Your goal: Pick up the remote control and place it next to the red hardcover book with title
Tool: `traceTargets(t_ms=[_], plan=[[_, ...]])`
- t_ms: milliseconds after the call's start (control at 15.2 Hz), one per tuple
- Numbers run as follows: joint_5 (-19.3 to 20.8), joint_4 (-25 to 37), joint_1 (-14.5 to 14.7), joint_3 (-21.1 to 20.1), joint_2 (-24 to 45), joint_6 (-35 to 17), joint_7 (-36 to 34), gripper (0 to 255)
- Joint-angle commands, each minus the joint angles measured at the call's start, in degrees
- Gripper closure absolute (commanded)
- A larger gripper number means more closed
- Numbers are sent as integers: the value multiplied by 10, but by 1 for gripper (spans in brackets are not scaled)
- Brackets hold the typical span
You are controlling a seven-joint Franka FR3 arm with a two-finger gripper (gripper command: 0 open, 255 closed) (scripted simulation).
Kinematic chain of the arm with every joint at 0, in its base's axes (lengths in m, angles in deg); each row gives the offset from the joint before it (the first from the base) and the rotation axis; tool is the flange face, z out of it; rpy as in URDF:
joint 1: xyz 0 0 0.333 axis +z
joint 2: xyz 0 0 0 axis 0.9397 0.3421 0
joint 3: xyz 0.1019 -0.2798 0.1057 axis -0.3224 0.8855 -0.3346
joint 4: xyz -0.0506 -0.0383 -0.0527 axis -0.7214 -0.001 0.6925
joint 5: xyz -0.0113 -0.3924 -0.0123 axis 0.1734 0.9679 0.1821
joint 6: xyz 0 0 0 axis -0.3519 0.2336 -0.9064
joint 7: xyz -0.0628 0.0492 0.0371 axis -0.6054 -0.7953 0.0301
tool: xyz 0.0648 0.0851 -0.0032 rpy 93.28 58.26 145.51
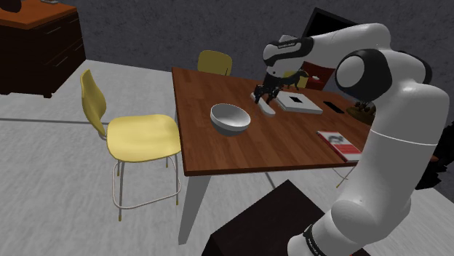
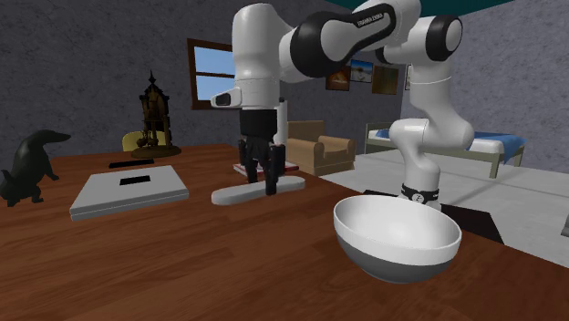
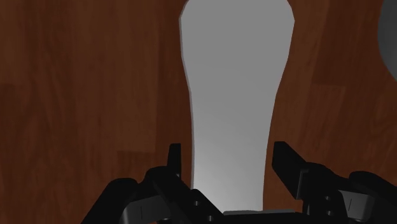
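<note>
The remote control (image 1: 267, 108) is a pale grey, elongated slab lying flat on the wooden table (image 1: 240, 154), beside a flat grey book. My black gripper (image 1: 260, 96) is lowered over its narrow middle. Seen from the wrist, the remote (image 3: 235, 83) runs away from the hand. The gripper (image 3: 229, 154) is open, one finger on each side of the remote with a thin gap to it. In the second exterior view the gripper (image 2: 260, 185) reaches down to the remote (image 2: 228, 195). The red book (image 1: 339, 142) lies near the table edge by the arm's stand.
A white bowl (image 1: 230, 118) stands close to the remote on the table. The flat grey book (image 1: 299, 102) lies just beyond it. A black animal figure (image 2: 27, 169) and an ornate clock (image 2: 155, 109) stand on the table's far side. A yellow chair (image 1: 138, 134) faces one table side.
</note>
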Motion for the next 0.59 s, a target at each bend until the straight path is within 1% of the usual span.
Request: traceTargets(t_ms=[0, 528], plan=[[1, -5, -7, 4, -9, 4, 11, 255], [4, -60, -63, 38, -46, -10, 104, 255]])
